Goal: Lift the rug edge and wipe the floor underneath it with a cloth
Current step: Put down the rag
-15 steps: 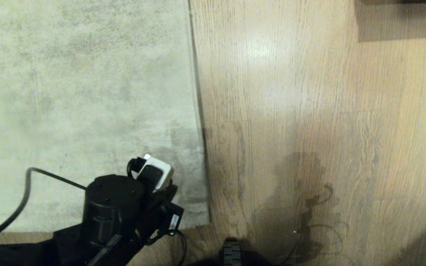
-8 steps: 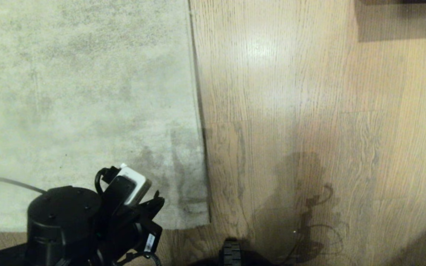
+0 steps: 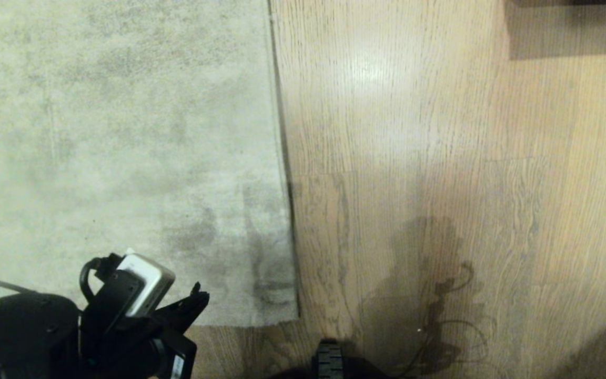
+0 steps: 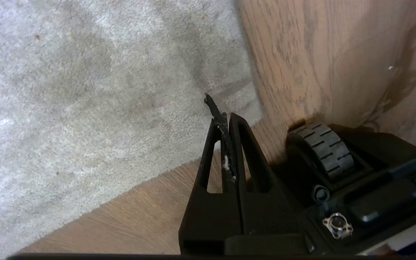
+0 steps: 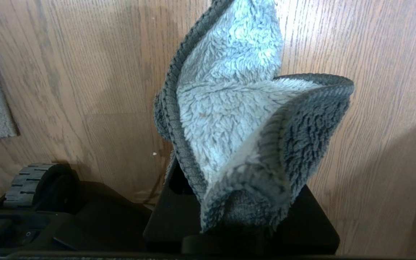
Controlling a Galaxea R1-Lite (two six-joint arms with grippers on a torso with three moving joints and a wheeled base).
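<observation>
Near the robot, on the left, the rug edge (image 3: 287, 221) lies flat on the floor (image 3: 440, 131), with its corner just right of the left gripper (image 3: 198, 295). That gripper hangs above the rug's near border, its two black fingers (image 4: 226, 144) pressed together with a thin dark strip sticking out past their tips. The right gripper (image 5: 229, 202) pinches the cloth (image 5: 237, 130), a fluffy grey rag that sticks up above the bare wood. A black wheel (image 4: 323, 148) of the robot sits by the rug corner. Shadows fall on the shiny brown planks.
</observation>
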